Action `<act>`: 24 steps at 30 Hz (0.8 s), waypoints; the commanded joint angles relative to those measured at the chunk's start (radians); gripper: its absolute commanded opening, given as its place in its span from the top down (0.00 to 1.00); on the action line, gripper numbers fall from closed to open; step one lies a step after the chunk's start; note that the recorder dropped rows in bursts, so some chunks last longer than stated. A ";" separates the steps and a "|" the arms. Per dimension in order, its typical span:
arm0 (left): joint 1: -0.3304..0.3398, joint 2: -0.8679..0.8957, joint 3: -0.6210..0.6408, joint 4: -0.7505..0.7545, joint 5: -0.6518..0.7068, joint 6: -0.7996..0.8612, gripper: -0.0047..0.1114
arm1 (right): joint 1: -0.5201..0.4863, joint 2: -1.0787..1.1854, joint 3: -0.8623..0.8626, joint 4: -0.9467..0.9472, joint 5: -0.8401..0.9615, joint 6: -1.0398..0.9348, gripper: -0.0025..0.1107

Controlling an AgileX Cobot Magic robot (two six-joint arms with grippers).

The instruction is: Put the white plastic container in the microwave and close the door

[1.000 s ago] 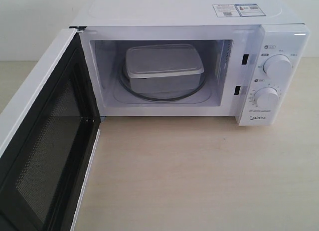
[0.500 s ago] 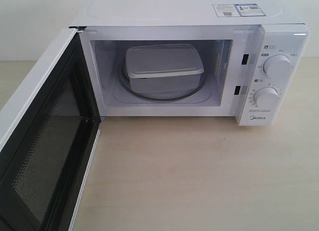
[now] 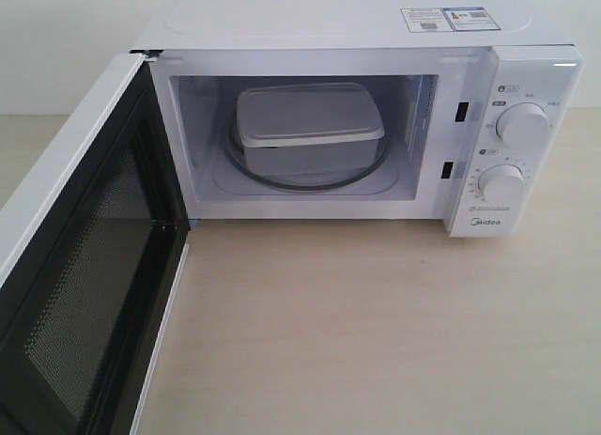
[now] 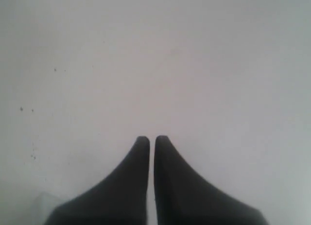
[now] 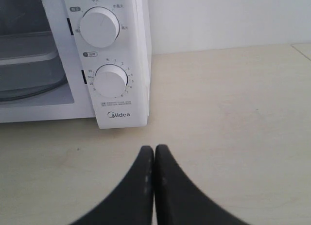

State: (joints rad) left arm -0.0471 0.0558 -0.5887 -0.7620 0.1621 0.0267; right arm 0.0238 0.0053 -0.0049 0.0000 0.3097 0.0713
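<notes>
The white plastic container (image 3: 308,127) sits with its lid on inside the microwave (image 3: 376,26), on the glass turntable (image 3: 310,178). The door (image 3: 84,256) hangs wide open on the left, its dark mesh window facing inward. Neither gripper shows in the exterior view. In the left wrist view my left gripper (image 4: 151,138) is shut on nothing, raised high and tilted upward, with a plain white surface beyond it. My right gripper (image 5: 154,148) is shut and empty over the table, in front of the microwave's dial panel (image 5: 109,64); the container (image 5: 24,52) shows at the edge of that view.
The light wooden table (image 3: 376,332) stretches in front of the microwave. Two round dials (image 3: 521,125) and the Midea label sit on the right panel. A white wall stands behind.
The open door has shifted very slightly; the container and microwave have not moved.
</notes>
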 commanded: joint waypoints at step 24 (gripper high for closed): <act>-0.042 1.035 -0.232 0.382 0.863 0.288 0.92 | -0.003 -0.005 0.005 0.000 0.013 0.001 0.98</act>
State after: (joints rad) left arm -0.0617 1.0871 -0.8296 -0.3392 1.0533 0.2778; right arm 0.0238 0.0053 -0.0049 0.0000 0.3269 0.0713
